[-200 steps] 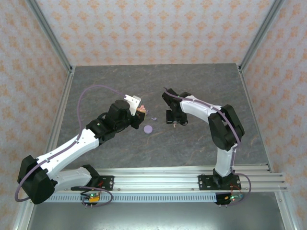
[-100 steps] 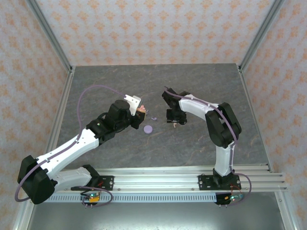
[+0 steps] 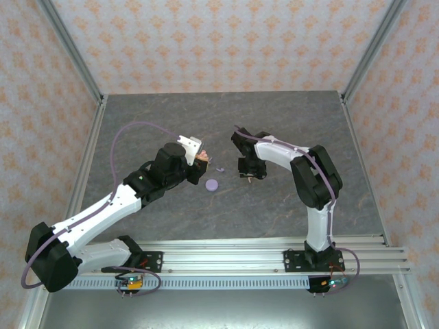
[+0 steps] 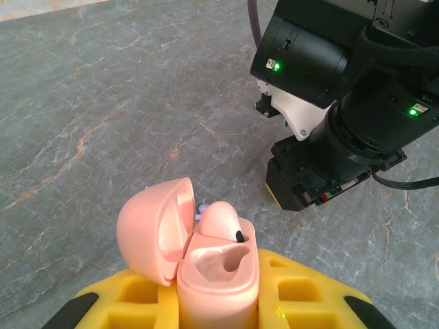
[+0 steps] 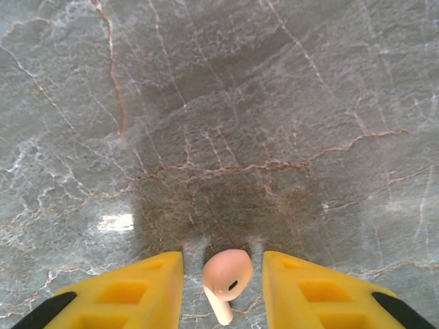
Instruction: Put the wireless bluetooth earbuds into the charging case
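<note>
The left gripper (image 3: 199,160) sits just left of and beyond the flat round lilac plastic disc (image 3: 212,184) that lies on the grey marbled table (image 3: 288,123). Its yellow fingers (image 4: 302,295) are clamped on the body of a pale pink, egg-shaped plastic charging case (image 4: 218,277), which they hold upright. The case's hinged domed lid (image 4: 147,229) is swung open to the left. One pale pink stemmed earbud (image 4: 218,219) is seated in the far slot with its rounded head standing above the rim (a small dark spot shows on its side). The near slot beside it is an open hollow.

Just beyond the disc, slightly to its right and apart from it, a tiny lilac stemmed earbud (image 3: 219,168) lies on the table. From the left wrist a sliver of it peeks out behind the case.

To the right of the disc, and a little farther back than it, the right gripper (image 3: 250,175) points down close to the table. Seen from its wrist, a second pale pink stemmed earbud (image 5: 227,273) lies on the marble between the two yellow fingers (image 5: 140,284), head up in the picture and stem pointing toward the camera. The jaws stand parted with a narrow strip of table showing on each side of the earbud, so nothing is gripped.
</note>
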Robot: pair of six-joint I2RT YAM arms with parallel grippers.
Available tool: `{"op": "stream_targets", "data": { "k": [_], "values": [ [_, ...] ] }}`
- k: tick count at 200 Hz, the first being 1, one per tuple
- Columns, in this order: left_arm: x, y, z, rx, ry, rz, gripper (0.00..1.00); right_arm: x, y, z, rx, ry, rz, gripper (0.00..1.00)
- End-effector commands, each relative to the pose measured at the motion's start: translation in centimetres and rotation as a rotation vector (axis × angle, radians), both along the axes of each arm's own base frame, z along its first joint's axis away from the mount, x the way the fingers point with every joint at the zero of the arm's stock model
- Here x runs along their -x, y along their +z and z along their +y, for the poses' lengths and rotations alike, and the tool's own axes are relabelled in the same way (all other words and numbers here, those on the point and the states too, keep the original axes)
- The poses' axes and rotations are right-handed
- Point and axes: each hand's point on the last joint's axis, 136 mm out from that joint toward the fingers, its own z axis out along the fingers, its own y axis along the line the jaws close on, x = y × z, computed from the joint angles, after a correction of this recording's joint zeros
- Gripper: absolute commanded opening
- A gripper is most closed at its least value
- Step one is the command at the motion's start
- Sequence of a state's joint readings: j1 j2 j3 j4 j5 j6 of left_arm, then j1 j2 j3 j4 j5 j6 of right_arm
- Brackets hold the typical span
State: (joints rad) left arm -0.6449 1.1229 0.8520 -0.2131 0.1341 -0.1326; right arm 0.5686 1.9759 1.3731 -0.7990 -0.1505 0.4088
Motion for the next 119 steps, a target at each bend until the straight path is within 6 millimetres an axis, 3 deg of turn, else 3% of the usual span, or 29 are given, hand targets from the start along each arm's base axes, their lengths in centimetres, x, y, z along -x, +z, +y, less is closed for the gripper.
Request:
{"op": "stream_targets", "data": {
  "k": [1,50,119],
  "values": [
    [-0.58,1.52,0.06,0.022,0.009,-0.033,0.14,-0.71,0.05,-0.04,0.0,-0.017,-0.009,0.35],
    [-0.58,1.43,0.12,0.019,0.011,-0.032,0.14,-0.7,-0.39,-0.21,0.013,-0.012,-0.004,0.29],
    [-0.55,1.41,0.15,0.019,0.011,-0.033,0.14,-0.92,-0.38,-0.36,0.008,-0.018,-0.014,0.3]
  ]
}}
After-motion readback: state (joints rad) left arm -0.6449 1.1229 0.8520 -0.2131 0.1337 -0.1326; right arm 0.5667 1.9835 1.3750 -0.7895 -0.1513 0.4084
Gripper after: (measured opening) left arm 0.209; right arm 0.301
